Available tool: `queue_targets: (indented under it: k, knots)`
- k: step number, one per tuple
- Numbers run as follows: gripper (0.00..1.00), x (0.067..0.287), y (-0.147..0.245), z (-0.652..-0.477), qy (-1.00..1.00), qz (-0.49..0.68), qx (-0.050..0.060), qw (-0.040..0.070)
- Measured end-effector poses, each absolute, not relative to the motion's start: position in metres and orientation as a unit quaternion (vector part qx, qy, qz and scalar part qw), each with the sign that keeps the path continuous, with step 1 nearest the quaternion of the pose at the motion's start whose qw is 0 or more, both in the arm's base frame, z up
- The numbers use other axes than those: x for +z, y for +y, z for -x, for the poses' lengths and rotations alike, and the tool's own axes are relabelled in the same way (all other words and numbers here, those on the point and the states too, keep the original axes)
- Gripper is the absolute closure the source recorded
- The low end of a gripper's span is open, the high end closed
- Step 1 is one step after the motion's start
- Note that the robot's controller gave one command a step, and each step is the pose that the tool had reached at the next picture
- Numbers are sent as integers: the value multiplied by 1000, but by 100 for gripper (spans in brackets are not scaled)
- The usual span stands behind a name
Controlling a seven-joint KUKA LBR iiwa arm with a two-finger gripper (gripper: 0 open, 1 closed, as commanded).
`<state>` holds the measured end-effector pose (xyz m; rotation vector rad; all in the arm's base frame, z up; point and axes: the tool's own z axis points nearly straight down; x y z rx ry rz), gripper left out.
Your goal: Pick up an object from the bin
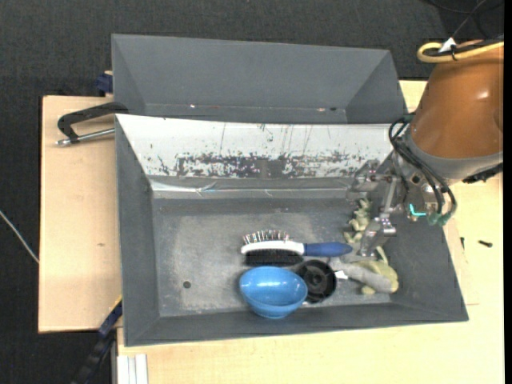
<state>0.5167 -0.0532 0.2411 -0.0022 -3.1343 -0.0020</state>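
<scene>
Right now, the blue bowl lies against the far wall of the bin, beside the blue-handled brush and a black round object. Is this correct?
Not quite. The camera view shows the blue bowl near the front wall of the bin, not the far one. It does lie beside the blue-handled brush and the black round object.

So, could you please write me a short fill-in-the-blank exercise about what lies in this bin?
1. The bowl near the front wall of the bin is ____ in colour.
2. The round thing just right of the bowl is ____ in colour.
3. The gripper hangs over the bin's ____ side, above a beige lump.
Missing words: blue; black; right.
</scene>
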Motion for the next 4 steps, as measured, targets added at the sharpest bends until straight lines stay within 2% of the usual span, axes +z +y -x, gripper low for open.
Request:
queue_targets:
  k: [1,2,3,4]
  knots:
    - [0,108,-88,-496,-999,-42,-1,4]
    - [0,71,-64,-499,-1000,17,-1,0]
    - [100,72,-65,-501,-1000,18,0,-4]
    - [100,211,-46,-501,-996,-91,1,-6]
